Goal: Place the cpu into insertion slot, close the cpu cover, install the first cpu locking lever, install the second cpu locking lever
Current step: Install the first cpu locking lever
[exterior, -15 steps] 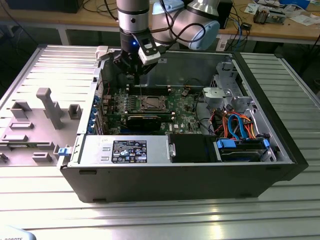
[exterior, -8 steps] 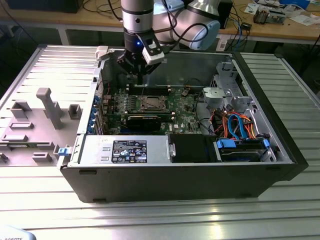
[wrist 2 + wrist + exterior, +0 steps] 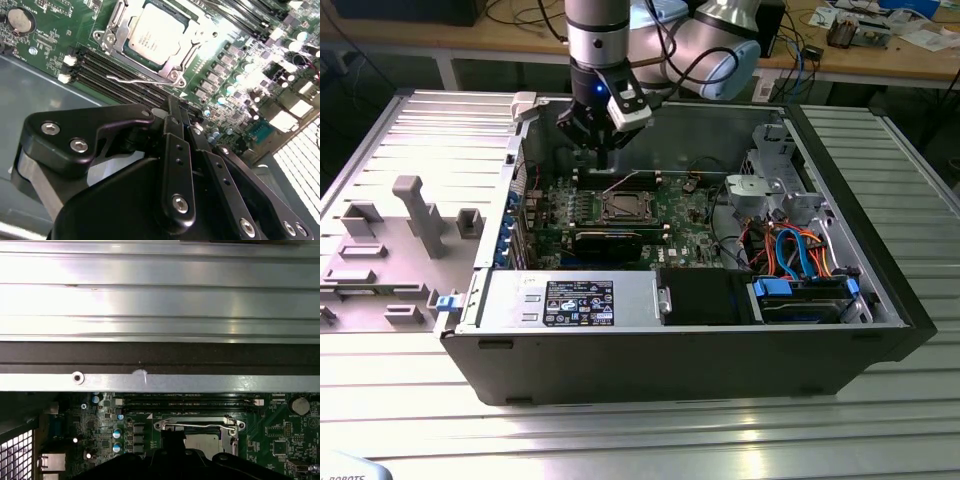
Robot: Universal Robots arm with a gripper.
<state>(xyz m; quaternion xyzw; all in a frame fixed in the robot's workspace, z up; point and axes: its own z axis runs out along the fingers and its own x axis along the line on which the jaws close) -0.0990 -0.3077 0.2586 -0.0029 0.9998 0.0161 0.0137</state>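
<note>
Gripper (image 3: 603,160) of the single arm, poised inside the open computer case (image 3: 670,350). In the second wrist view the fingers (image 3: 176,135) are drawn narrow, tips close together, with nothing between them. Just beyond and below the fingertips the cpu (image 3: 155,37) is seated in the insertion slot (image 3: 107,37) of the green motherboard (image 3: 50,40), so step 1 is judged complete. The cpu cover (image 3: 200,36) appears to lie flat around the chip, though the viewing angle leaves this uncertain. Between the fingertips and the slot, 1 thin wire locking lever (image 3: 131,79) stands free of the rim and looks unlatched. The state of lever 2 cannot be told, so both lever steps are judged still open.
</note>
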